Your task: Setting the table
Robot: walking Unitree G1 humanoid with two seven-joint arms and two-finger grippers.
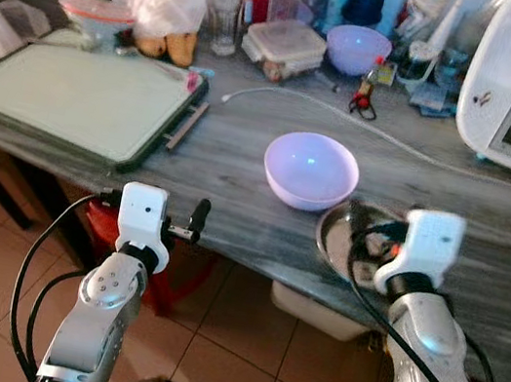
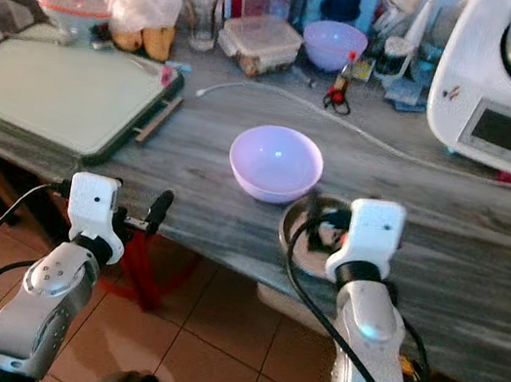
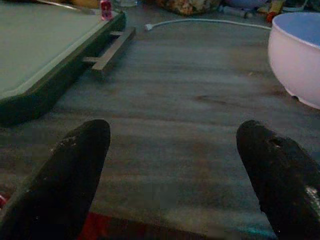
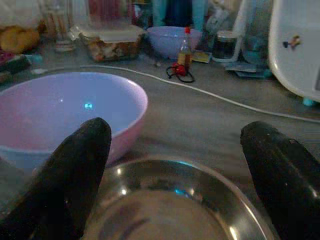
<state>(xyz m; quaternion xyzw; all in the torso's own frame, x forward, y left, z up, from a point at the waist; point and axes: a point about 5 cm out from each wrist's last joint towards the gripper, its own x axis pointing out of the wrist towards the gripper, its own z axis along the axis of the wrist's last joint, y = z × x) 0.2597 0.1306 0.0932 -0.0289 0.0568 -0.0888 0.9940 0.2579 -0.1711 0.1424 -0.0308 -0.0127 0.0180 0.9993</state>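
Pale lilac bowl (image 1: 311, 169): upright, empty, mid-counter. Shallow steel dish (image 1: 346, 242): upright, empty, near counter's front edge, just beside the bowl
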